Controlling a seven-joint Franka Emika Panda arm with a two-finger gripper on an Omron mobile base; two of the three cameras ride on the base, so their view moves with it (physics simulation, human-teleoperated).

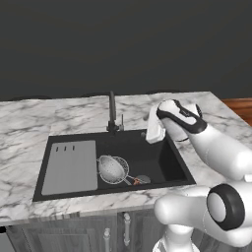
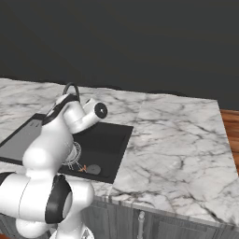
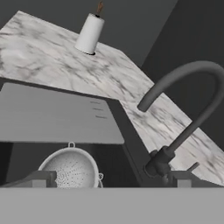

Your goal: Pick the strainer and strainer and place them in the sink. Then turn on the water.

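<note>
The fingers [image 3: 111, 178] stand spread wide with nothing between them, poised over the sink [image 1: 162, 162] near the base of the black gooseneck tap [image 3: 183, 100], one tip to each side at the bottom of the hand view. One strainer [image 3: 72, 168] lies below and to the left of them on the basin floor, just beside the grey drainboard [image 3: 52, 116]. It is a round, silvery, finely perforated bowl with small loop handles, sitting upright within the marble desk [image 1: 29, 123].

Two silvery metal strainers lie in one black rectangular sink [image 1: 162, 165] with one black gooseneck tap [image 1: 112, 112]; one white paper-towel roll [image 3: 89, 34] stands on the marble desk [image 2: 177, 140]
</note>
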